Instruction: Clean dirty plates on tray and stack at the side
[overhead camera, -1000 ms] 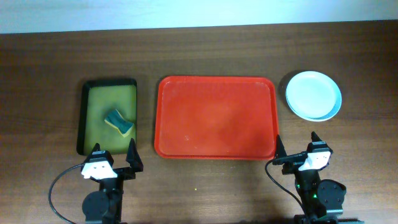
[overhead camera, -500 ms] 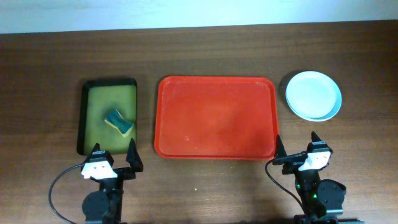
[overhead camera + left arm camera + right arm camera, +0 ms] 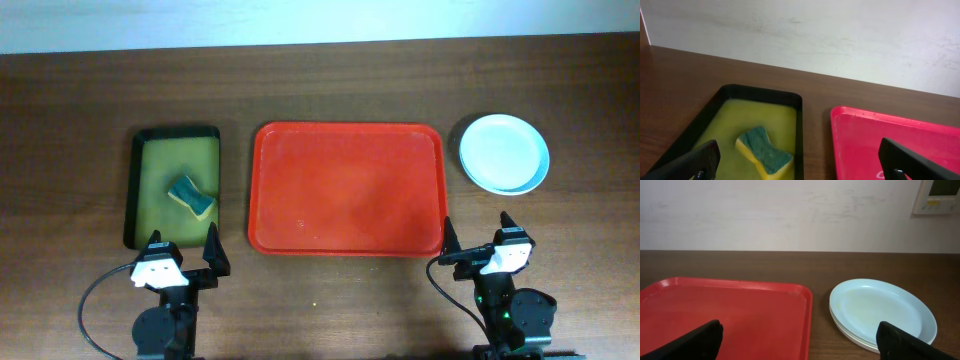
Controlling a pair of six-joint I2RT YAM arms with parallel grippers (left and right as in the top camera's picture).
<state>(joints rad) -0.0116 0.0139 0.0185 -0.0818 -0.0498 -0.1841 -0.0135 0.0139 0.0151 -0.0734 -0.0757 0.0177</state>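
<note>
One red tray (image 3: 345,188) lies flat at the middle of the brown table (image 3: 330,80), its long sides running left to right. The plates (image 3: 504,153) are not on it. They sit in one stack on the wood just beside the tray's far right corner, near its rim but apart from it. The top plate is pale and looks clean in the right wrist view, and at least one more rim shows beneath it on the near side. I cannot count from these views how many plates the stack holds. On the other side of the red tray, one smaller black tray (image 3: 177,133) with an olive-green floor stands crosswise to it, with a narrow strip of table between them. It holds one sponge (image 3: 191,195) with a dark teal top and a yellow underside, lying askew in the near half. There are two grippers, one on each arm, and both are at the near edge of the table. The left gripper (image 3: 183,242) is just in front of the black tray's near right corner, its two fingers (image 3: 695,162) spread wide and gripping nothing. The right gripper (image 3: 477,232) is off the red tray's near right corner, well short of the stack, and its two fingers (image 3: 697,340) are likewise held wide apart with nothing between them.
</note>
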